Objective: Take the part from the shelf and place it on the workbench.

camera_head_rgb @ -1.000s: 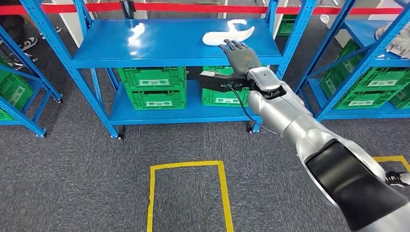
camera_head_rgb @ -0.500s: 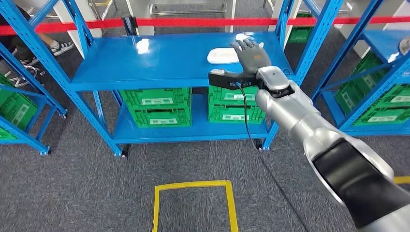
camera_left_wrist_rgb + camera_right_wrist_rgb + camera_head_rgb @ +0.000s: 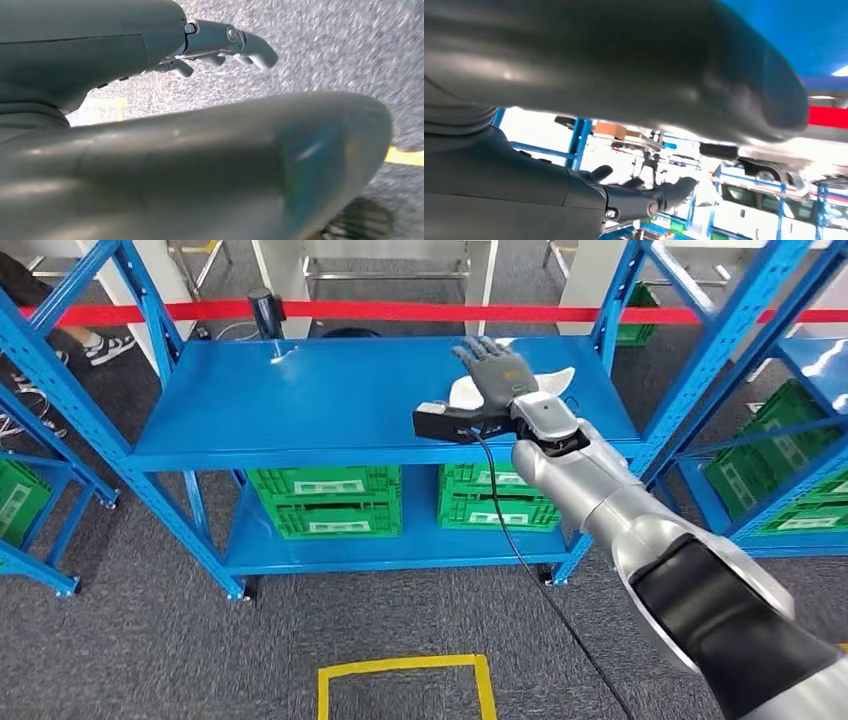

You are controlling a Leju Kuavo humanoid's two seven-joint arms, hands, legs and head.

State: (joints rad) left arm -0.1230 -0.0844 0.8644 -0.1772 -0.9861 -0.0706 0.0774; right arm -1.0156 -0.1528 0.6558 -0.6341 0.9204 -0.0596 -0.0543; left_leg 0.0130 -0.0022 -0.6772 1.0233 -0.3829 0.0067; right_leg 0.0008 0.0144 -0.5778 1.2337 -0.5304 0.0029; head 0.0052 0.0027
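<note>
One white part (image 3: 520, 388) on the blue shelf (image 3: 300, 410); four green crates (image 3: 325, 501) beneath it; one red barrier tape (image 3: 400, 311) behind.

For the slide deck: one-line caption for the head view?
Right hand reaches over the white part on the blue shelf, fingers spread, not yet gripping.

This looks like a storeroom or a workshop. There are tall blue metal shelves (image 3: 330, 400) with green plastic boxes (image 3: 325, 500) on them. The grey floor (image 3: 150, 640) has yellow tape (image 3: 400, 668), and a red band (image 3: 400, 312) hangs across the back.
</note>
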